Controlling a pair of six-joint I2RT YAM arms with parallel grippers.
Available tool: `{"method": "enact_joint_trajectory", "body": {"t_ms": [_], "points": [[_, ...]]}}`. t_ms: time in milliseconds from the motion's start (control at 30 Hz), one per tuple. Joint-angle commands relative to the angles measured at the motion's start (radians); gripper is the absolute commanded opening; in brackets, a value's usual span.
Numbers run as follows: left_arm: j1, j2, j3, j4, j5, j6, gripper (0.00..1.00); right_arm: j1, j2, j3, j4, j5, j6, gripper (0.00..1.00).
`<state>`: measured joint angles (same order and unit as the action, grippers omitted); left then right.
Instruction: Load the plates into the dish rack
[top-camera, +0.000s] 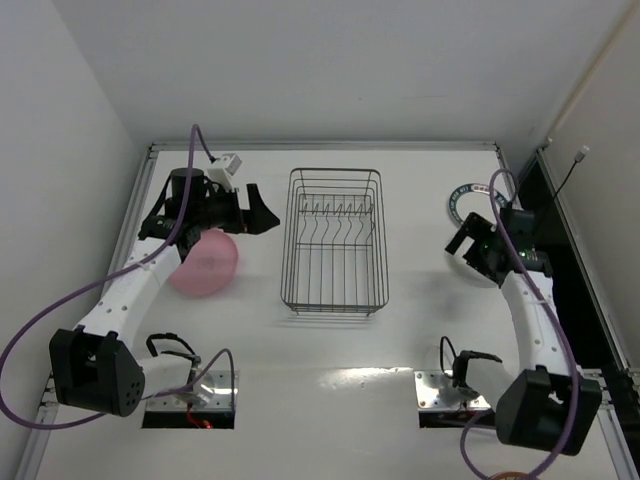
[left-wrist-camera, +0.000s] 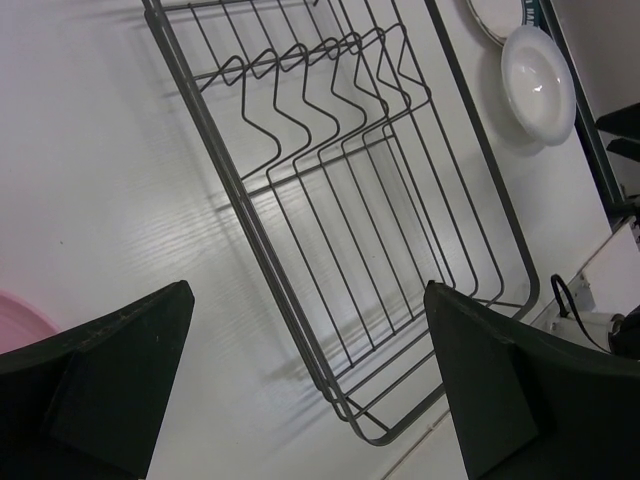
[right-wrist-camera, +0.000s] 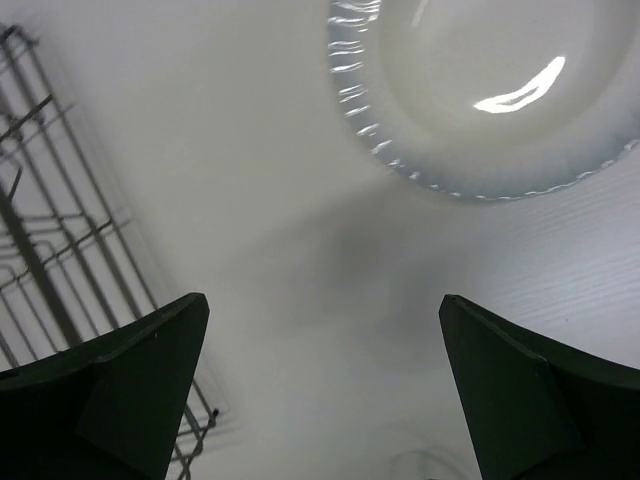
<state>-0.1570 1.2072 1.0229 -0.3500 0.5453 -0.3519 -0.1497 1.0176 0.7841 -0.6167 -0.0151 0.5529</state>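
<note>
Left claw (left-wrist-camera: 308, 295), jaws apart and empty, hovers between the pink plate (top-camera: 205, 262) and the dish rack (top-camera: 286, 240); right claw (right-wrist-camera: 322, 300), likewise spread, hangs beside a white plate (right-wrist-camera: 480, 90). Best to pinch a rim, tip the plate upright and slot it between prongs (top-camera: 335, 212). The rack sits mid-bench (top-camera: 400, 340), long axis running front to back

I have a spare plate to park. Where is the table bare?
Bare table lies between the pink plate and the dish rack, between the rack and the right arm, and nearside of the rack. Crowded: far right, where the patterned plate sits by the right tool.
</note>
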Motion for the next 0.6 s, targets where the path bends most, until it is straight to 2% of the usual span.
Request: {"method": "enact_joint_trajectory", "body": {"t_ms": [0,167,267,333,367,433,567], "points": [[0.008,0.014,0.005,0.017,0.027,0.004,1.0,-0.125,0.032,-0.052,0.103,-0.032,0.065,1.0],[0.008,0.023,0.005,0.017,0.027,0.004,1.0,-0.345,0.078,-0.176,0.215,-0.215,0.065,1.0],[0.008,0.047,0.005,0.017,0.039,0.004,1.0,-0.521,0.142,-0.223,0.279,-0.336,0.084,1.0],[0.008,0.057,0.005,0.017,0.048,0.004,1.0,-0.582,0.209,-0.255,0.351,-0.394,0.116,1.0],[0.008,0.057,0.005,0.017,0.059,0.004,1.0,-0.632,0.235,-0.275,0.386,-0.473,0.126,1.0],[0.008,0.068,0.005,0.028,0.059,0.004,1.0,-0.677,0.301,-0.293,0.474,-0.546,0.166,1.0],[0.008,0.089,0.005,0.028,0.082,-0.006,1.0,-0.703,0.373,-0.293,0.529,-0.556,0.197,1.0]]}}
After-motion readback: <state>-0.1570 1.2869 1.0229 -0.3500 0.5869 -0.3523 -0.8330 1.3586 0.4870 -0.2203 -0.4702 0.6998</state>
